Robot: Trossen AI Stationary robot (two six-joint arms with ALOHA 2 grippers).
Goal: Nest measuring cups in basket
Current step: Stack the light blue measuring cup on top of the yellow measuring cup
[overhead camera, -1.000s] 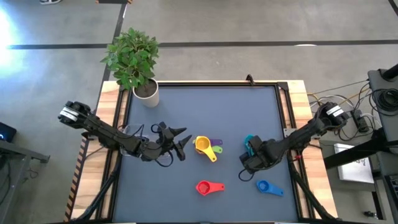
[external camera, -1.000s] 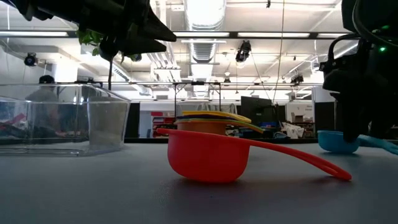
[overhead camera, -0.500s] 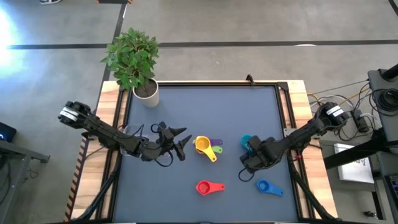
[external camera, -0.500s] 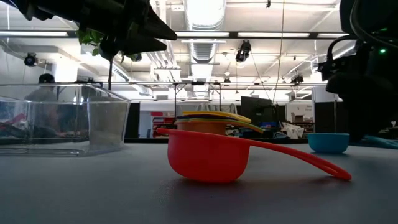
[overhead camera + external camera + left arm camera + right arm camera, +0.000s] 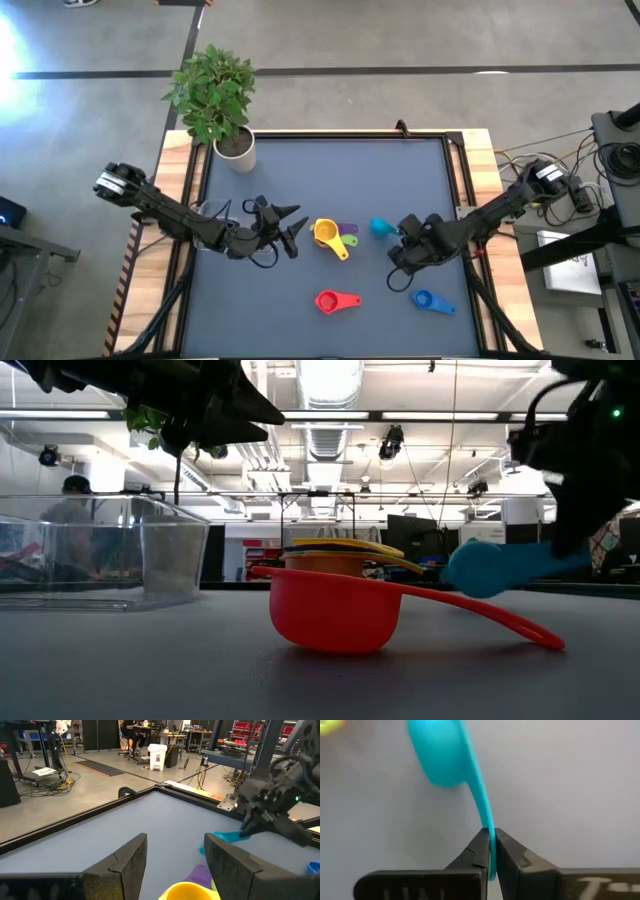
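Note:
My right gripper (image 5: 399, 237) is shut on a teal measuring cup (image 5: 380, 228), which is off the table at centre right and shows lifted in the low view (image 5: 485, 568). A stack of nested cups with the yellow one (image 5: 325, 234) on top rests on the mat at centre. My left gripper (image 5: 297, 228) stands open just left of it, above the table, touching nothing. A red cup (image 5: 334, 300) and a blue cup (image 5: 430, 301) sit on the mat nearer the front. The clear basket (image 5: 100, 550) stands at the left. My right gripper pinches the teal cup's flat handle (image 5: 487, 827) near its free end between its two fingers (image 5: 478, 851). The fingers come from the table's right, along the handle. The cup is lifted clear and turned on its side, bowl (image 5: 439, 755) away from the gripper.
A potted plant (image 5: 215, 95) stands at the far left corner. Black rails (image 5: 455, 150) frame the blue mat. Open mat lies across the far half of the table.
My right gripper has shut on the teal cup's handle and moved toward the table's left, raising the cup. The cup stood on the mat half a second ago; now it is clear of it and tipped onto its side. The left arm has kept still.

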